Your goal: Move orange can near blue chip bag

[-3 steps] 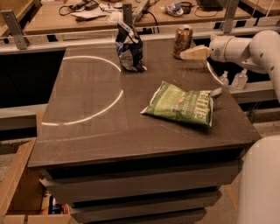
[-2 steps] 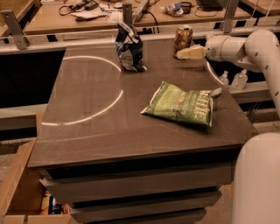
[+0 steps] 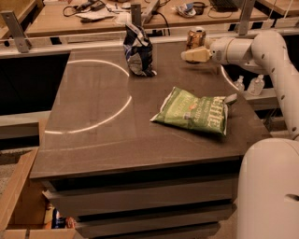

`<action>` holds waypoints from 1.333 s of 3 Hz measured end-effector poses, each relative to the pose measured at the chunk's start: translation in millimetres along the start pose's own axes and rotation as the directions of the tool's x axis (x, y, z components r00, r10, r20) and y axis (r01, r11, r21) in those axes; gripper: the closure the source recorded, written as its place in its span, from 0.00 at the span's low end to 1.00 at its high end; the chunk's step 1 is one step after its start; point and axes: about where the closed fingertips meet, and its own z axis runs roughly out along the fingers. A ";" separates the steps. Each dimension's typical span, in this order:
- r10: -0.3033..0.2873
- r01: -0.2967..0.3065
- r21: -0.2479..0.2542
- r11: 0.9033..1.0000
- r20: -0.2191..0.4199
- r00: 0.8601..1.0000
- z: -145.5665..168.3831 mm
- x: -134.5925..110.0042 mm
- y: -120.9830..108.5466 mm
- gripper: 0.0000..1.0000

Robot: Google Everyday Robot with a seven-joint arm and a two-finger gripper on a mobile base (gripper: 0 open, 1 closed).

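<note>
Nearest, well in front of the green chip bag, the robot's white body fills the right corner and a cardboard box sits on the floor at the left. The dark brown desk carries pale curved streaks of light to the left of the green chip bag, which lies flat toward the desk's right side. Right of it, off the desk, stand two small plastic bottles. Beyond it, the white arm reaches in from the right and holds the pincer just in front of the orange can, which stands upright at the far edge; the pincer is wide open. Beyond and left of the green chip bag stands the blue chip bag. Farthest back runs a wooden bench strewn with cables.
</note>
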 end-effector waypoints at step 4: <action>0.039 -0.050 -0.185 0.981 -0.061 0.997 -6.4 -19.3 73.5 1.00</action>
